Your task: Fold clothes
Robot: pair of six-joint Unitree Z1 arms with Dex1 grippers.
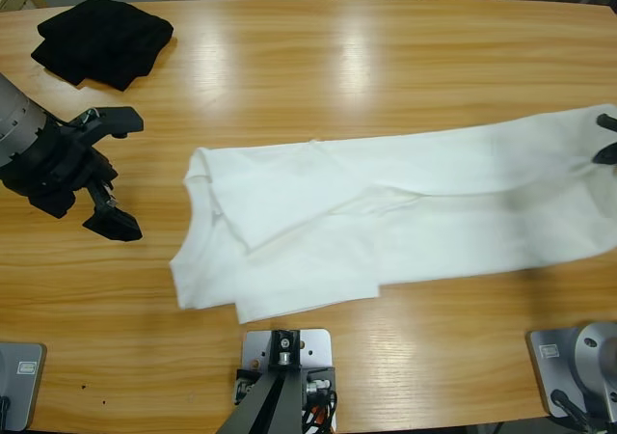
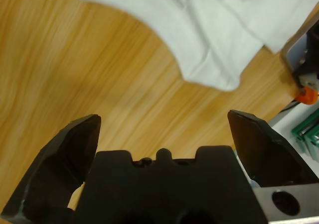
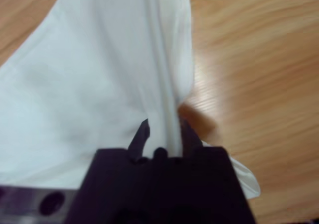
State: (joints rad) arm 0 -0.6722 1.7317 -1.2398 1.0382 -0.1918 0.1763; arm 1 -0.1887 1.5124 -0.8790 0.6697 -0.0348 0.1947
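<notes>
The white T-shirt (image 1: 386, 212) lies stretched across the table (image 1: 289, 67), its 3 o'clock edge clamped in the right gripper (image 3: 162, 134). The left gripper (image 1: 106, 174), jaws apart, hovers at 9 o'clock. The black garment (image 1: 101, 39) sits folded at 10 o'clock.

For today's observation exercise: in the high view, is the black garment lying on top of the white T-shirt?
No: the black garment sits apart at the table's far corner, with bare wood between it and the white T-shirt.

No text or label here is legible.
</notes>
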